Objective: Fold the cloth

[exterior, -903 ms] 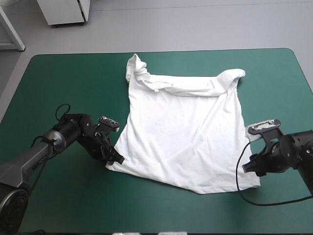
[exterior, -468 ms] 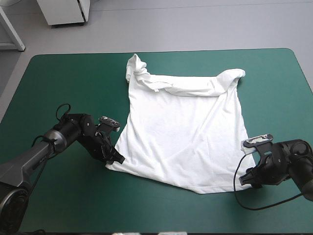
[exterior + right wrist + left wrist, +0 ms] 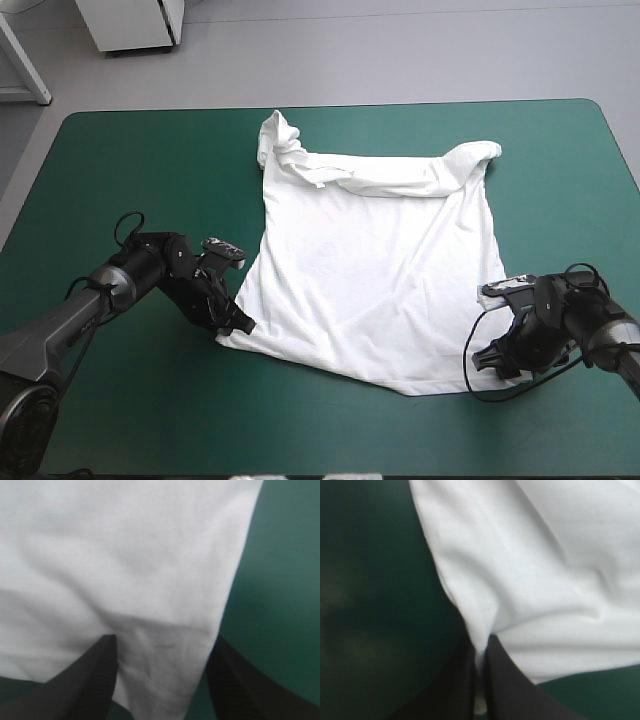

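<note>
Thin white cloth on the T-shirt (image 3: 375,270), matt and soft, rumpled into thick rolls up at the collar end, lying in shallow creases elsewhere. Closer in, an even, smooth surface with a stitched hem (image 3: 155,682) running along the corner, no sheen at all. Underneath, teal-green cover (image 3: 130,150), smooth and dull. Over to the right gripper (image 3: 164,640): black fingers (image 3: 85,685), matt, plastic or rubber by the look, finely ribbed across the faces. On the left gripper (image 3: 481,642), same black, dull, any ribbing too blurred to make out.
</note>
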Tool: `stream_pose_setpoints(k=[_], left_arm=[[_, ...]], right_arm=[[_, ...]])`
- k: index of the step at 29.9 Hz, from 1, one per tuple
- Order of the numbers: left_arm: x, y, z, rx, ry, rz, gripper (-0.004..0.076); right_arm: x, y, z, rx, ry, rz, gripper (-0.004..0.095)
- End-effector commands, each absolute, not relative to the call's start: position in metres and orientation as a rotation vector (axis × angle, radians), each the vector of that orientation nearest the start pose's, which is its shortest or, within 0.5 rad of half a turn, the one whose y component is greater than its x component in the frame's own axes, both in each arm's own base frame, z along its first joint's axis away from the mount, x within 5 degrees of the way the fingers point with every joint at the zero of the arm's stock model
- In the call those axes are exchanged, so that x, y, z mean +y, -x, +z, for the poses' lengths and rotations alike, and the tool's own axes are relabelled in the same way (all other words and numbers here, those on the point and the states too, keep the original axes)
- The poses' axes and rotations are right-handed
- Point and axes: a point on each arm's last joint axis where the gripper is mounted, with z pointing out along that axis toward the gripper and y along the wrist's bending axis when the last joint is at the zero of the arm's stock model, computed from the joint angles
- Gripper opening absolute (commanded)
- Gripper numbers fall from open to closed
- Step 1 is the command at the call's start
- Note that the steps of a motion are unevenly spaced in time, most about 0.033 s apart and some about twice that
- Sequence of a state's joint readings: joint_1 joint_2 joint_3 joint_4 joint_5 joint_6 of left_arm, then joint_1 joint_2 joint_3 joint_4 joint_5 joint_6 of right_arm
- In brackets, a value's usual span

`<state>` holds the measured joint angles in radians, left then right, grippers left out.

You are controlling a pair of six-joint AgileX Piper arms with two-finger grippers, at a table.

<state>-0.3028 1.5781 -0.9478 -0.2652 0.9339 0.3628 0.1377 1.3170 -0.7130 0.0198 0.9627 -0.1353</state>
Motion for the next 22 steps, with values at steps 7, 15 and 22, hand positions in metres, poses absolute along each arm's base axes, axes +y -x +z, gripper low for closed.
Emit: stream_pose_setpoints(k=[7,15,22], left_arm=[[-0.106,-0.262,0.212,2.881,-0.74,-0.368,-0.0009],[-0.107,-0.26,0.272,2.766,-0.772,-0.39,-0.0009],[-0.096,-0.227,0.382,2.463,-0.712,-0.365,-0.0009]], right_arm=[[0.035,-0.209,0.211,2.985,0.439,0.098,-0.0013],[0.045,-0.221,0.248,2.935,0.443,0.237,-0.0017],[0.047,-0.224,0.341,2.707,0.441,0.238,-0.0017]])
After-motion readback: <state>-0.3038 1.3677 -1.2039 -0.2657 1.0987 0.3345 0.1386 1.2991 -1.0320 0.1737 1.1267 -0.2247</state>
